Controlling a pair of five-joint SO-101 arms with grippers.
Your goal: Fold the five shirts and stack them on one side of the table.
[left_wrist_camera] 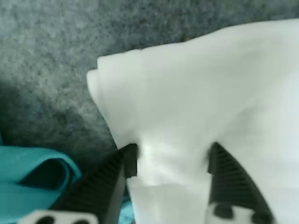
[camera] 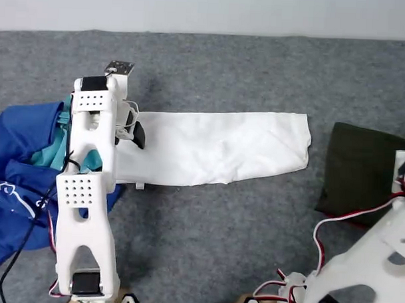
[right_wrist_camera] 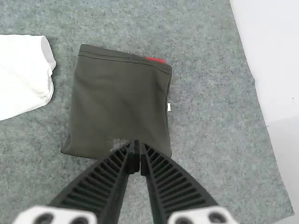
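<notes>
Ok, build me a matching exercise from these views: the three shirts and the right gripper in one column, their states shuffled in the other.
Column one:
1. white shirt
2. dark green shirt
3. blue shirt
4. right gripper

Column two:
A. crumpled in a heap
B. shut, holding nothing
C. folded into a compact rectangle
D. laid out flat as a long strip

Pairs: 1-D, 2-C, 3-A, 4-B.
</notes>
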